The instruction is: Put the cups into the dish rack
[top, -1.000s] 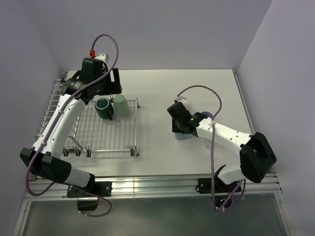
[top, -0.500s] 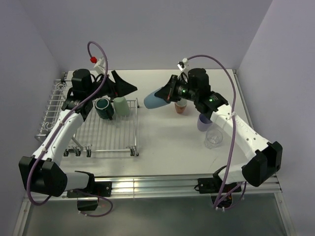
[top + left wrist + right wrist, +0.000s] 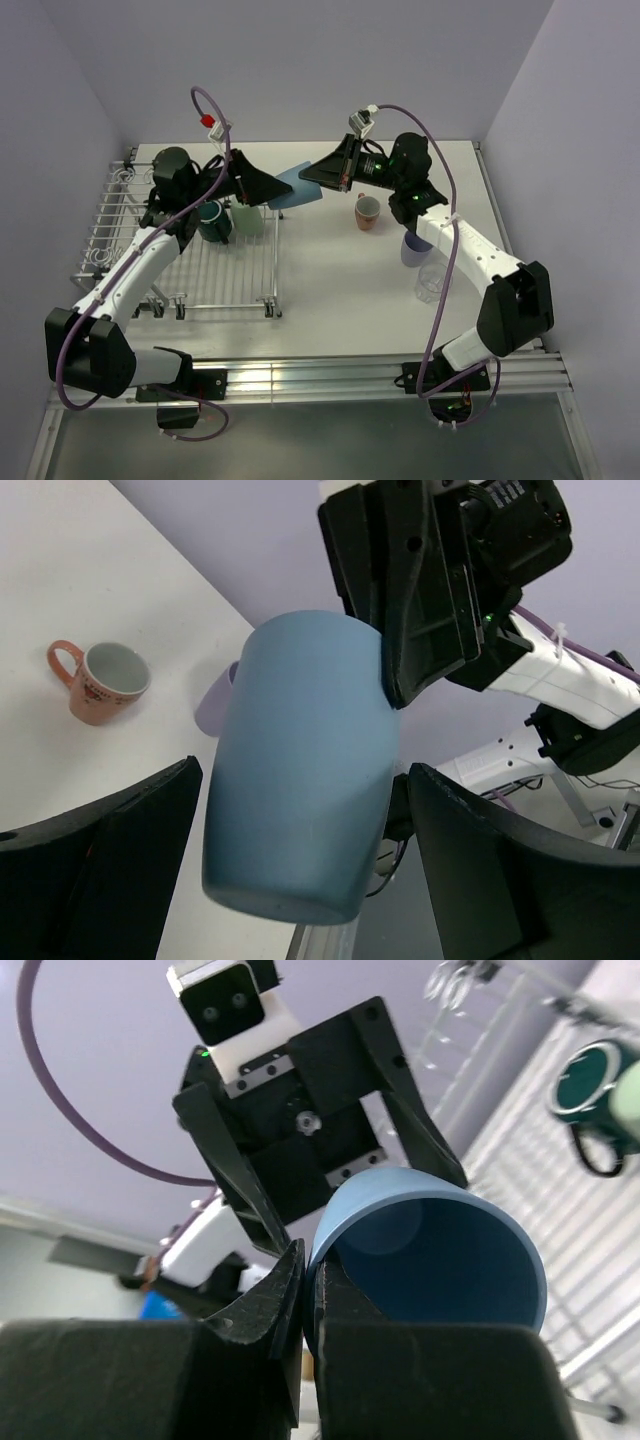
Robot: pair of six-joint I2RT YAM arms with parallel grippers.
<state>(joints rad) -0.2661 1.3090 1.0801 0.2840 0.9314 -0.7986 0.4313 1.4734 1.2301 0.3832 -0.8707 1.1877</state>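
- The blue cup (image 3: 290, 189) hung in the air between the two arms, above the surface (image 3: 330, 290) and just off the far right corner of the rack (image 3: 215, 280).
- It lay tipped on its side, base toward the left arm and open mouth toward the right arm.
- The right fingers (image 3: 297, 1275) were pressed together on the cup's rim, one finger outside the wall and one inside, pinching it.
- The left fingers (image 3: 265, 185) were spread wide, one on each side of the cup's lower half.
- In the left wrist view a thin gap seemed to show at each side of the cup, but I could not tell for sure whether either finger touched it.
- The rack sat on the left part of the surface, its raised wire basket along the left side.
- The dark green mug (image 3: 211, 220) stood mouth up on the grid near the rack's far right corner.
- The pale green cup (image 3: 246, 215) stood on the grid just beside the mug, on its right.
- The salmon cup (image 3: 367, 212) stood upright on the surface, right of the rack and well apart from it, its white inside showing.
- The lavender cup (image 3: 413, 250) stood on the surface nearer the arm bases, partly hidden by the right arm.
- The clear cup (image 3: 433, 282) stood just beside the lavender cup, closer still to the bases.
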